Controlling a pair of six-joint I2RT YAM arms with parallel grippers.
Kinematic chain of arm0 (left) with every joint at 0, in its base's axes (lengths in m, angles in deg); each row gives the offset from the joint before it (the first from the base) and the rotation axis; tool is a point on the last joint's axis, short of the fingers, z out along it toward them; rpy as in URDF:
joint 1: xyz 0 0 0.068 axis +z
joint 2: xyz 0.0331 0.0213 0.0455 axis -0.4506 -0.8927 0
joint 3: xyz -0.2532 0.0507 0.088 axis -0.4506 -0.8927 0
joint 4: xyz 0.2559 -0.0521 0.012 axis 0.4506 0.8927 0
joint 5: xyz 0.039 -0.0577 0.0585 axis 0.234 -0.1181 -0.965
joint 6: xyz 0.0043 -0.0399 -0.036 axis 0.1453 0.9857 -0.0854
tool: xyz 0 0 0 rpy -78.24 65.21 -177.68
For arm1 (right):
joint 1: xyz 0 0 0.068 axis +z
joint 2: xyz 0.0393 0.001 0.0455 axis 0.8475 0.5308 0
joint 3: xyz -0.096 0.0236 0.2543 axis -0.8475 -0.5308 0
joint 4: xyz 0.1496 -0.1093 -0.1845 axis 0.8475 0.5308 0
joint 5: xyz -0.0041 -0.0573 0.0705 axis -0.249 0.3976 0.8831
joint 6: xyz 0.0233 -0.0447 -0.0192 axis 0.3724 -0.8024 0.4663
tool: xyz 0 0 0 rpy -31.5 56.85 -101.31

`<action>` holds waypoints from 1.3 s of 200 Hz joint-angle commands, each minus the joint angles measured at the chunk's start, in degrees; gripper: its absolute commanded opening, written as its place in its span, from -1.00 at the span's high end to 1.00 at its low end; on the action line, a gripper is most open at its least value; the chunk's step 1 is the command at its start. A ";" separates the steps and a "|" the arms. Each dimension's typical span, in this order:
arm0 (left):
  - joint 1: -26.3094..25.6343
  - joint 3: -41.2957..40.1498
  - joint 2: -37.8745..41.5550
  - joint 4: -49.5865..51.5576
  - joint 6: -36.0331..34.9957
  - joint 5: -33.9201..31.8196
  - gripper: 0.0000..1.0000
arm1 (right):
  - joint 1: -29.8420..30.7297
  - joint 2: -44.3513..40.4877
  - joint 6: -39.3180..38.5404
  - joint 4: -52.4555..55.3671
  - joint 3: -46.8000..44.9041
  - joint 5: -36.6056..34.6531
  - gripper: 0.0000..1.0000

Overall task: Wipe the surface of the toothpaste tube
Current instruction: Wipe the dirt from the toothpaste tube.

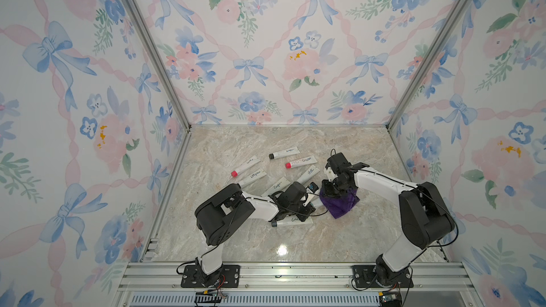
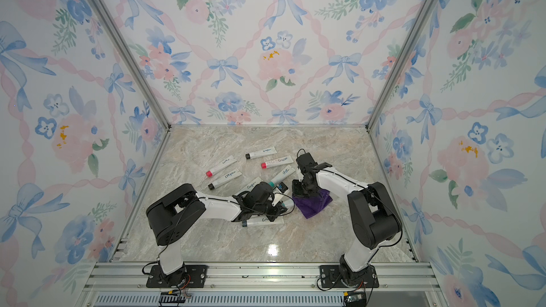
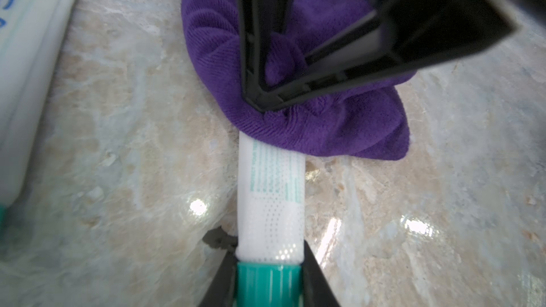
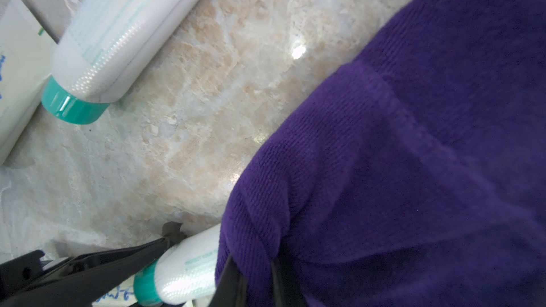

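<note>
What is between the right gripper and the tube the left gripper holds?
The purple cloth: the right gripper pinches it, and it covers the far end of the toothpaste tube. The left wrist view shows this.

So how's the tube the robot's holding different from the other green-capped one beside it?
The held tube is pinched at its cap by the left hand; the loose tube lies free on the marble tabletop. A purple cloth covers the held tube's end; the loose tube is uncovered. Both are white, teal-capped.
</note>
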 commanded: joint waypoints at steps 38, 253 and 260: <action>0.81 0.31 -1.28 -0.39 0.60 -1.74 0.79 | -4.14 4.17 -0.60 7.87 -2.43 -12.45 0.73; -0.10 0.36 -1.14 -0.34 -0.16 -3.86 0.78 | -0.13 7.57 -1.37 12.94 2.77 -15.70 0.72; -0.20 0.32 -1.06 -0.34 -0.26 -4.10 0.77 | -0.85 8.47 -1.60 13.05 3.30 -16.21 0.71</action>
